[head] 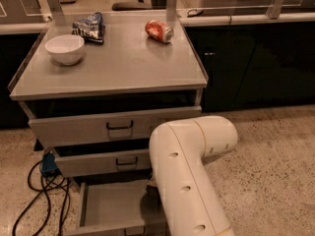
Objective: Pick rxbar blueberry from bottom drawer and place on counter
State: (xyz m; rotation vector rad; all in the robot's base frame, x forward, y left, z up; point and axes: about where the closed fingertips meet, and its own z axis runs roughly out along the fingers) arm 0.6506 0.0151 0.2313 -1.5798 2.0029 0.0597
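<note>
The bottom drawer (106, 208) stands pulled open at the foot of the cabinet, and the part of its grey floor that shows is bare. No rxbar blueberry shows; it is hidden or out of view. My gripper (150, 185) is low over the drawer's right side, almost wholly covered by my white arm (189, 171). Above, the counter (128, 65) is a flat grey top with a thin rim.
On the counter are a white bowl (65, 48) at the left, a blue-and-white chip bag (89, 27) behind it and a red soda can (159, 31) lying at the back. The upper two drawers stand slightly open. Black cables (37, 195) lie on the floor at the left.
</note>
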